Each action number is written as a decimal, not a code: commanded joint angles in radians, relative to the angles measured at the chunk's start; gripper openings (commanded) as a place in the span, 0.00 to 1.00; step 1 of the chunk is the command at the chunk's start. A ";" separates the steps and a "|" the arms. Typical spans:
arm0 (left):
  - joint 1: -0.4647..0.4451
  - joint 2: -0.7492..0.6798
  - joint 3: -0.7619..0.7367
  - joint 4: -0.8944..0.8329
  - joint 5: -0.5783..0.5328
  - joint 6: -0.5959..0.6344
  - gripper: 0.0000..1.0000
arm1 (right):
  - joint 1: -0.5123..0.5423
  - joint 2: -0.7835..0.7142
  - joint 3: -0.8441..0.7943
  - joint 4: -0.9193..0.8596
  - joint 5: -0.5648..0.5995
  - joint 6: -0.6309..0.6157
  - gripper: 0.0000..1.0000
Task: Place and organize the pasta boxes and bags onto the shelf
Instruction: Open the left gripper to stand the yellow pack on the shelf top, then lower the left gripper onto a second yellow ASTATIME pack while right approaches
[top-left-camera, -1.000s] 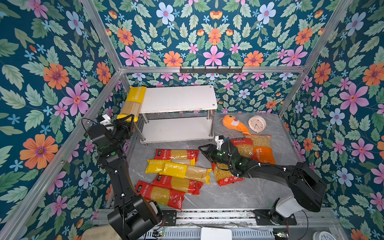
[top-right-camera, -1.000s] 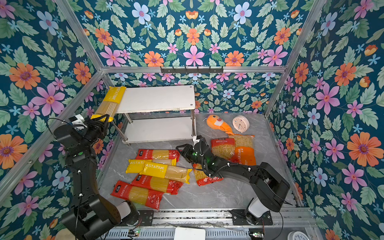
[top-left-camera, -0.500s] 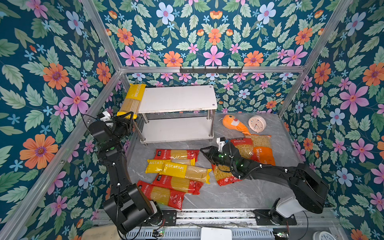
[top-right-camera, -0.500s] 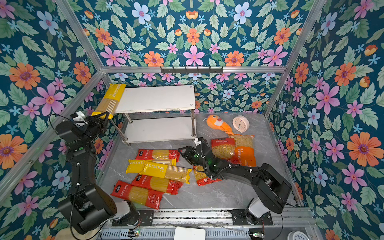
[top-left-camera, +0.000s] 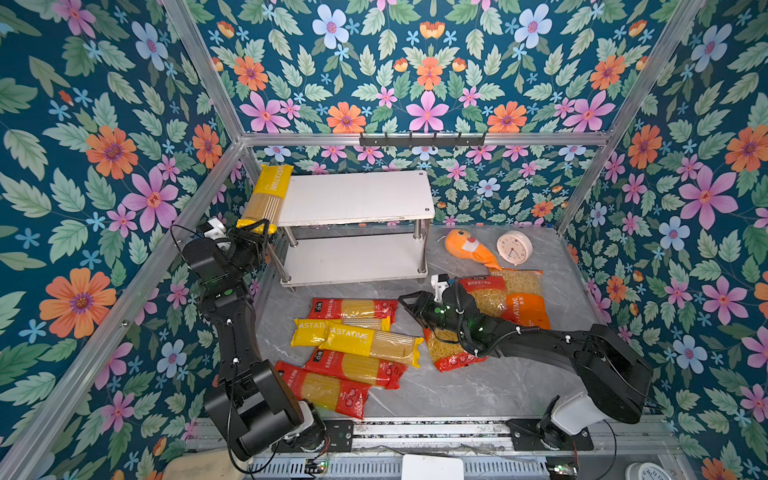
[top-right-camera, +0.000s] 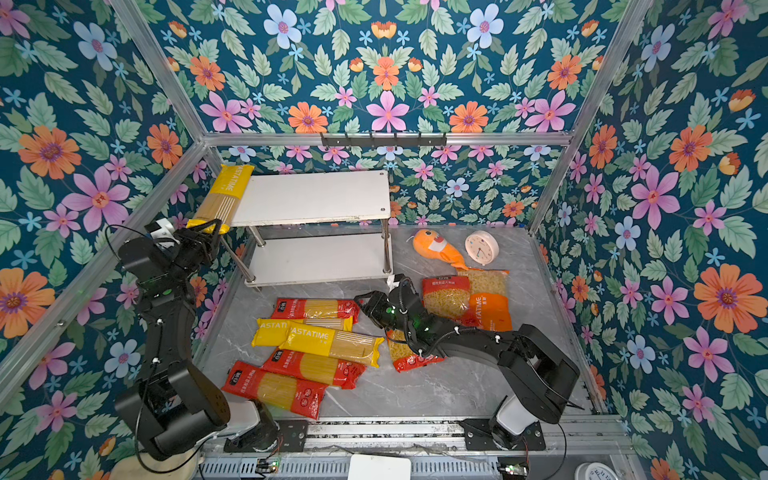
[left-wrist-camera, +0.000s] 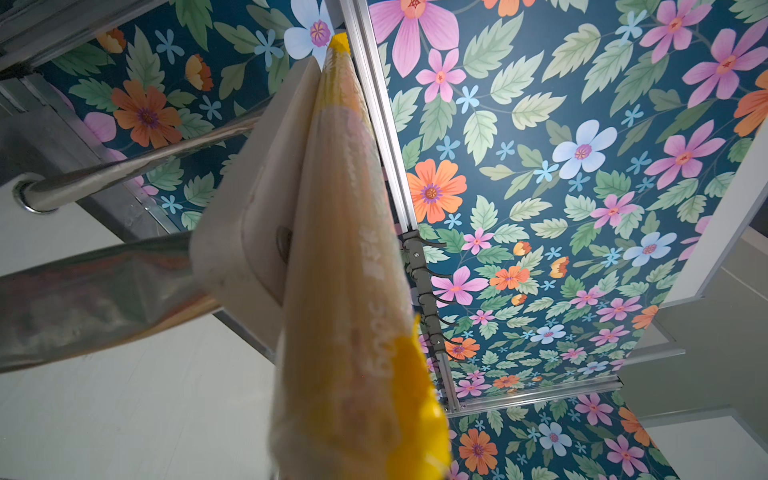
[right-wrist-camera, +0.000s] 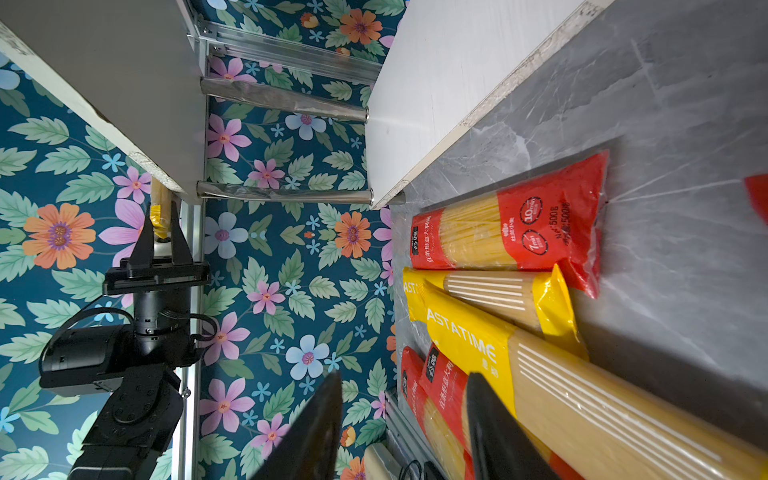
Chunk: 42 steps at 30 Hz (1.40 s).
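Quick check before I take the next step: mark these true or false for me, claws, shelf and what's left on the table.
1. The left claw grips one end of a yellow spaghetti pack that lies along the left edge of the shelf's top board. True.
2. A red pack lies on the lower board. False: nothing lies on that board.
3. The right claw is shut on a red bag. False: it is open and holds nothing, low beside the spaghetti pile.
4. Five long spaghetti packs lie on the table, two yellow and three red. True.
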 joint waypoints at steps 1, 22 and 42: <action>-0.002 -0.032 -0.017 0.069 -0.012 0.027 0.42 | 0.001 -0.004 0.008 -0.015 0.003 0.001 0.50; -0.318 -0.620 -0.335 -0.289 -0.283 0.398 0.98 | 0.001 -0.138 0.001 -0.293 0.113 -0.204 0.50; -1.032 -0.467 -0.726 -0.371 -0.773 0.436 0.78 | 0.003 0.122 0.295 -0.897 -0.213 -0.784 0.56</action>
